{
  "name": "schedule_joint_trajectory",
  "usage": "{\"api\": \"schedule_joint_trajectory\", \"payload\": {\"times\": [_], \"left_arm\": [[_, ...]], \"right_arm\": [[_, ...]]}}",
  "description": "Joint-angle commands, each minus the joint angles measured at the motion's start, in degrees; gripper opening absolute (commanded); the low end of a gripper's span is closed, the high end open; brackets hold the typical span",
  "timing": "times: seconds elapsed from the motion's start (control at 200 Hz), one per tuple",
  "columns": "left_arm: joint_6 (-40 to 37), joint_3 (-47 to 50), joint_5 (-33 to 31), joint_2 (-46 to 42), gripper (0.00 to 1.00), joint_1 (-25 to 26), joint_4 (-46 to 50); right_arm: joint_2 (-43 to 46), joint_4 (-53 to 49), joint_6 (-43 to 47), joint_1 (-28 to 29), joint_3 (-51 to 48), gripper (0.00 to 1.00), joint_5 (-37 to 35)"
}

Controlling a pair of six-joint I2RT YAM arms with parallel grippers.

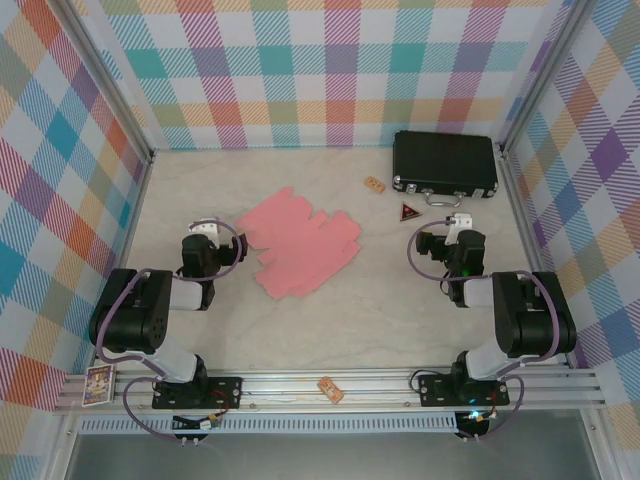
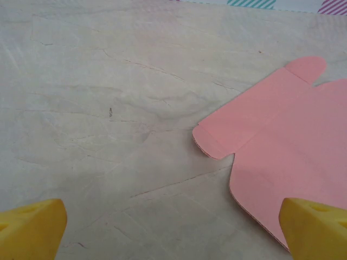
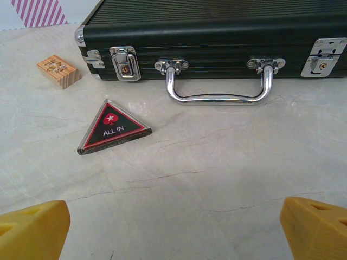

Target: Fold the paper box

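Top external view: the left pincer [image 1: 208, 230] stands spread wide and grips nothing, and so does the right pincer [image 1: 457, 224], which sits just short of the black case [image 1: 445, 165], on the arms' side of it. The paper box [image 1: 300, 245] is a flat, unfolded pink sheet on the worktop [image 1: 330, 330], left of the black case and nearer the arms. It lies askew to the case's edges, its longer run roughly left to right (the jagged outline makes the exact axis hard to fix). From the left wrist, the left pincer [image 2: 173, 232] gapes over bare worktop with the paper box [image 2: 287, 151] at its right. One yellow finger [image 2: 314, 227] overlaps the sheet's edge in the view, but does not touch it. From the right wrist, the right pincer [image 3: 173, 232] faces the black case [image 3: 217, 32], with a triangular "ALL IN" marker [image 3: 114, 127] before the case and a wooden block [image 3: 58, 70] just left of it.
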State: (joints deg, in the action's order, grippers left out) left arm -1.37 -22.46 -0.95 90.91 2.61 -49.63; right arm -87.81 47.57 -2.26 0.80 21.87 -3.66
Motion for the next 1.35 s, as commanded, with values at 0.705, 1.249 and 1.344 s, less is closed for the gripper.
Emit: {"api": "schedule_joint_trajectory", "payload": {"times": [0.705,1.249,1.344], "left_arm": [[-0.6,-1.1,-1.0,-0.1,1.0,0.3,-0.1],[3.4,-6.4,-11.1,-13.3,1.0,0.6,18.8],[5.6,-11.5,-9.5,-16.3,1.0,0.7,28.0]], "right_arm": [[-0.3,1.2,0.7,0.3,1.2,0.99,0.1],[13.6,-35.8,-7.0,0.3,13.7,0.99,0.7],[14.5,-46.3,-13.5,0.3,18.9,0.99,3.4]]}}
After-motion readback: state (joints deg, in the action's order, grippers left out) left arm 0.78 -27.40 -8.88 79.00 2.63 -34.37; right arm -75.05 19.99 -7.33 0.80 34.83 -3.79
